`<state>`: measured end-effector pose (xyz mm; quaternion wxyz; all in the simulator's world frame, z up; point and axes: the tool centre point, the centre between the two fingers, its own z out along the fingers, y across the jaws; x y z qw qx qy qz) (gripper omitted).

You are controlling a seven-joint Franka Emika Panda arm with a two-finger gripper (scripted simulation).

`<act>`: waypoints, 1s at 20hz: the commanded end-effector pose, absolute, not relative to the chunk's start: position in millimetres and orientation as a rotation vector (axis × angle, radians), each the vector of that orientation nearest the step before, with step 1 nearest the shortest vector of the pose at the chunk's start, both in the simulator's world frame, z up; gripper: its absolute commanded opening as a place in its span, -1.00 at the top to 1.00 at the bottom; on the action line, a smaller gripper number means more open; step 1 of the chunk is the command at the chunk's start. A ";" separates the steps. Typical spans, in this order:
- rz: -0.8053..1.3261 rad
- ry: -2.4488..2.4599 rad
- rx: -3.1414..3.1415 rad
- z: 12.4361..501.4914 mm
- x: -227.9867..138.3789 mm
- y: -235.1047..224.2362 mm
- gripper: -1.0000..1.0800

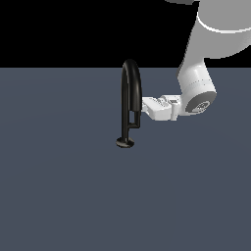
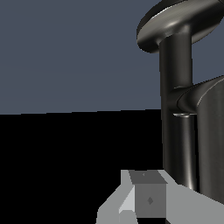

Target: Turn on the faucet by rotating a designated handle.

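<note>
Exterior view: the faucet (image 1: 130,93) stands upright on the flat grey-blue worktop (image 1: 59,196), near the middle of the scene, its small round foot disc flat on the surface and its tall narrow arched spout rising above the worktop's far edge into the black background. Low on the stem, on the exterior view's right side, the handle (image 1: 136,123) branches off as a short thin black piece. The white arm comes in from the exterior view's upper right and bends down, its wrist lying roughly level. The gripper (image 1: 145,107) reaches horizontally toward the faucet and ends right at the spout's side, just above the handle; it looks to be touching or very nearly so, though contact cannot be confirmed at this size.

Wrist view: the faucet (image 2: 177,113) fills one side very close up, its foot disc and stem plain to see. Only a pale grey part of the gripper (image 2: 148,199) shows, so I cannot tell how far apart the jaws stand or whether they hold anything.
</note>
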<state>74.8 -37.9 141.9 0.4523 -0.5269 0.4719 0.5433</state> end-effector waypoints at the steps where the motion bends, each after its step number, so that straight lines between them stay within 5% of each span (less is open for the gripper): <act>1: 1.341 1.166 -1.301 142.6 72.9 -38.6 1.00; 20: 1.341 1.166 -1.301 157.9 31.8 -44.0 1.00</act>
